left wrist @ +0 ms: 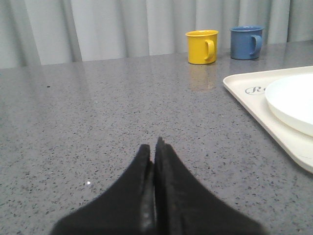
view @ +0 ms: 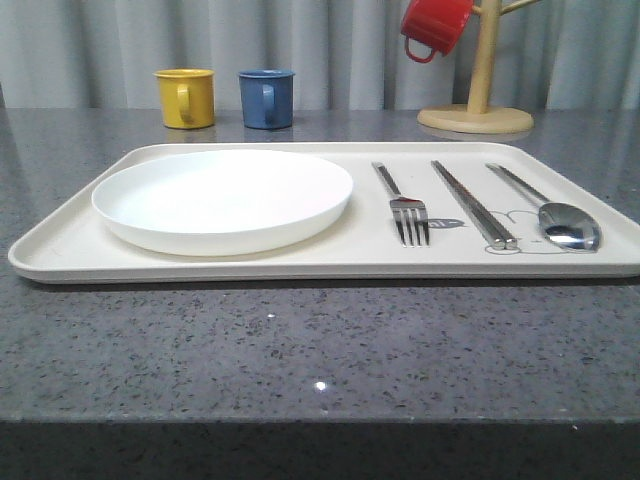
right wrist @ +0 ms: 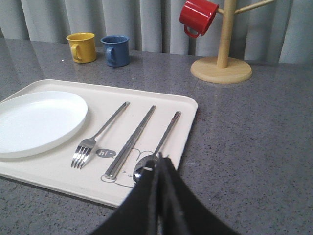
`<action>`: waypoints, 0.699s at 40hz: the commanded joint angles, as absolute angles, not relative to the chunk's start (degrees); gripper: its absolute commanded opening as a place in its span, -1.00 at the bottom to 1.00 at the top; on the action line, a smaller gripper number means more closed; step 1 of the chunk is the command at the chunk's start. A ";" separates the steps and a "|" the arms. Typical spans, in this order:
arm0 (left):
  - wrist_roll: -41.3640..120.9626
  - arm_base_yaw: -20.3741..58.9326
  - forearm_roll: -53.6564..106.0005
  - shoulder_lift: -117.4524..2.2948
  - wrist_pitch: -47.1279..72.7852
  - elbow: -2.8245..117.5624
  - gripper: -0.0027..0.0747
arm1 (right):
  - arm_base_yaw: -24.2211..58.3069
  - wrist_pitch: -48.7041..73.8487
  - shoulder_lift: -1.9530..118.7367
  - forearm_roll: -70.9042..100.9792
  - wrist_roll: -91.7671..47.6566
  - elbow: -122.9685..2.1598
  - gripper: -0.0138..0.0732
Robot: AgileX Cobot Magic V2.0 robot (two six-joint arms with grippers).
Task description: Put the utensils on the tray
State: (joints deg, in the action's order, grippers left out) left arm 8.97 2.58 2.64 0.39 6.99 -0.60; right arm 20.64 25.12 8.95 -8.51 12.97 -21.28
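Each pincer, left (left wrist: 155, 147) and right (right wrist: 161, 164), has matte black, tapering, wedge-shaped fingers.

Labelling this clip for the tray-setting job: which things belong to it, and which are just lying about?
Job: tray, plate, fork, chopsticks, spoon.
Lying about: yellow mug, blue mug, red mug, mug tree.

Closed right gripper (right wrist: 160, 164) over spoon (right wrist: 164, 139), chopsticks (right wrist: 131, 141), fork (right wrist: 98, 134), plate (right wrist: 34, 122), tray (right wrist: 188, 105)
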 commanded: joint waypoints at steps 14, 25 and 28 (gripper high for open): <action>8.69 2.52 3.16 1.67 1.84 -0.38 -0.98 | 19.83 18.54 8.99 -9.49 10.58 -20.55 -0.84; 8.69 2.52 3.16 1.67 1.84 -0.38 -0.98 | 7.63 6.29 0.87 5.47 -3.02 -5.43 -0.84; 8.69 2.52 3.16 1.67 1.84 -0.38 -0.98 | 4.50 6.64 -1.23 6.52 -3.02 -2.61 -0.84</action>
